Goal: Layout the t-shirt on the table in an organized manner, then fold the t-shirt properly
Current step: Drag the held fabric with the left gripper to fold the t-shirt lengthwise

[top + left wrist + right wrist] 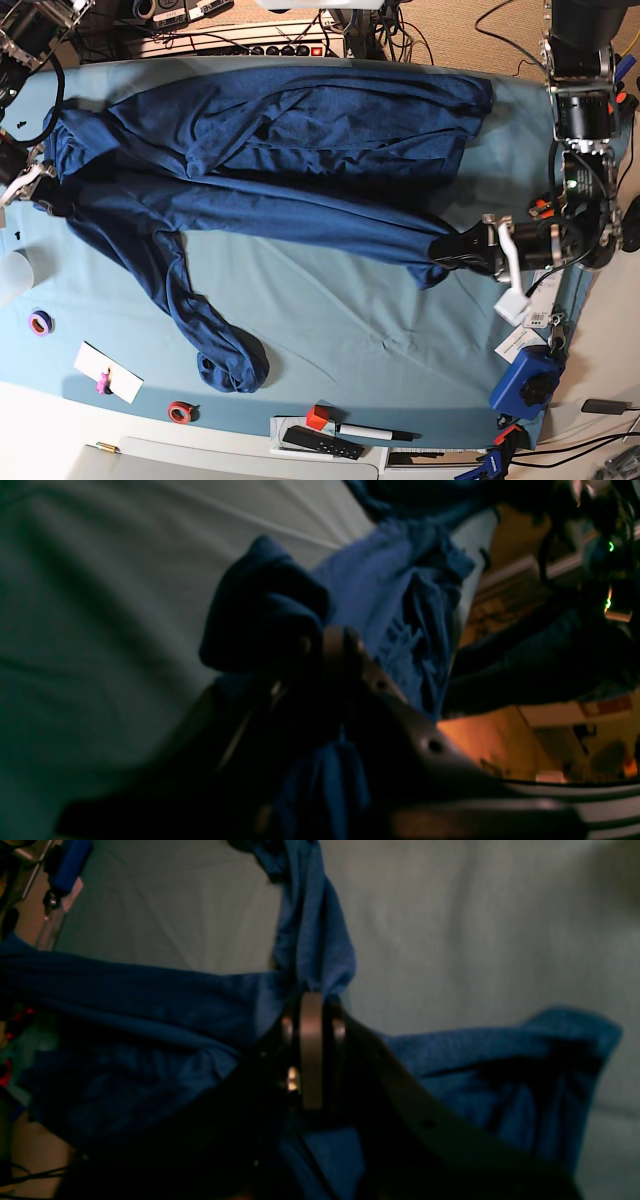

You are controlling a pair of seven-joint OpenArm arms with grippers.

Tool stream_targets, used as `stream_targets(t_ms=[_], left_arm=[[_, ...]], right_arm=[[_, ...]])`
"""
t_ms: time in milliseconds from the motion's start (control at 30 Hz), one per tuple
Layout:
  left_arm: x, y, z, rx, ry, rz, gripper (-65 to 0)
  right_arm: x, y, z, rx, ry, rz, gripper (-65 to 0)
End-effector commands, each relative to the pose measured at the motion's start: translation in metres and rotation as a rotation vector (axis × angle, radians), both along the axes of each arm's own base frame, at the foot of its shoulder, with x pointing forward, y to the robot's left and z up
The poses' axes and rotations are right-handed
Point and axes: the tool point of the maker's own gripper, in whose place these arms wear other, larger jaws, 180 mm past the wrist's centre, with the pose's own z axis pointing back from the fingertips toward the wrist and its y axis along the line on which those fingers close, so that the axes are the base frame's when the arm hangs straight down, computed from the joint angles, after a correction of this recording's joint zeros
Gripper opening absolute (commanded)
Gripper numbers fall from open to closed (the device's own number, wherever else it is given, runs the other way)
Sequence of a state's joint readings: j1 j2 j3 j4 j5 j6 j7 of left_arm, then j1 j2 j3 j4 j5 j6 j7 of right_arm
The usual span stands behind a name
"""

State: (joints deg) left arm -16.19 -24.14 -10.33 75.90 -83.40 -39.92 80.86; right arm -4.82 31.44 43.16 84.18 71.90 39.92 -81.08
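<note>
At the far left of the base view, the right gripper (pixel 42 196) sits at the table's left edge with its fingers (pixel 311 1040) clenched on a bunch of the dark navy-blue heathered knit t-shirt (pixel 280 165). In the right wrist view the cloth gathers into a tight knot just at the fingertips, with one band of fabric running up and away from them and looser folds hanging to either side below. The shirt is stretched across the wide table covered in wrinkled light teal-blue cloth (pixel 340 310), its body reaching from these fingers over to the other arm. A long twisted strip of the same fabric trails from near the right gripper toward the table's front edge and ends in a rumpled lump.

Near the front edge lie a purple ring of tape (pixel 40 322), a white card with a pink clip (pixel 108 372), a red ring of tape (pixel 180 411), a small red block (pixel 318 416) and a black marker pen (pixel 375 432).

At the right, the left gripper (pixel 450 250) has its fingers (pixel 345 645) clamped on the shirt's other end, the fabric pinched right at their tips and bulging beside them.
</note>
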Motion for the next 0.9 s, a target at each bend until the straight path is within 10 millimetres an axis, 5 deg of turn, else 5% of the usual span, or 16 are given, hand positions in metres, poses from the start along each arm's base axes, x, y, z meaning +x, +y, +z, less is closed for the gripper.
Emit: stream_targets(t_ms=[0,300,833,867], left_arm=[[0.007,0.005,0.015,-0.027,-0.044,0.019,-65.0],[-0.013,0.006,-0.007,-0.028,0.024,0.025,-65.0],[-0.036,0.006,-0.031,-0.027,0.100,0.026,-65.0],[-0.036,0.006,-0.031,-0.027,0.100,0.026,-60.8]], right_arm=[[0.003,-0.008,0.014,-0.036,-0.032,-0.001,-65.0],[-0.016,-0.038,-0.017,-0.203,0.104,-0.083,-65.0],[-0.026,-0.067,-0.036,-0.381,0.181,-0.165,-65.0],[-0.029,-0.067,-0.041,-0.382,0.197,-0.168,-65.0]])
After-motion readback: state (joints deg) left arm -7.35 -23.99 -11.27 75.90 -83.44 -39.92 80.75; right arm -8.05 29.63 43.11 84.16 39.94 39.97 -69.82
